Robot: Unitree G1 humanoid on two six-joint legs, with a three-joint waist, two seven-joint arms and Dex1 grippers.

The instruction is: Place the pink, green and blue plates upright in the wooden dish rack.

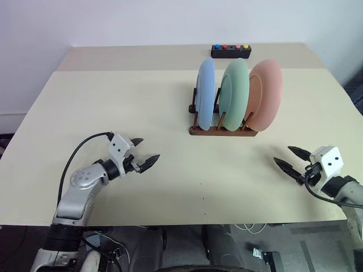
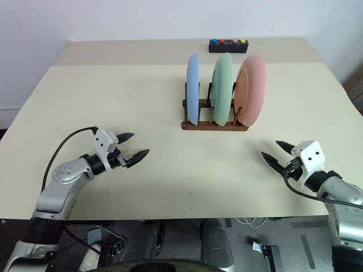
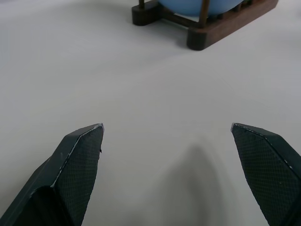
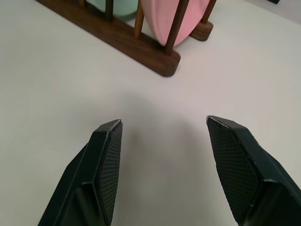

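The blue plate [image 1: 206, 93], green plate [image 1: 235, 94] and pink plate [image 1: 265, 95] are seen upright in the wooden dish rack [image 1: 222, 130]. They are judged rigid, light and smooth, best taken by the upper rim. The left hand [image 1: 144, 153] and right hand [image 1: 290, 158] are held open and empty above the bench [image 1: 113, 107].

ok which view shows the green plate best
The left eye view: the green plate stands whole in the wooden dish rack; the right eye view shows it equally well. The right wrist view catches its lower edge.

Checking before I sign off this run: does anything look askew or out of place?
Nothing stands out. The round blue plate, green plate and pink plate all stand upright in the dark brown wooden dish rack.
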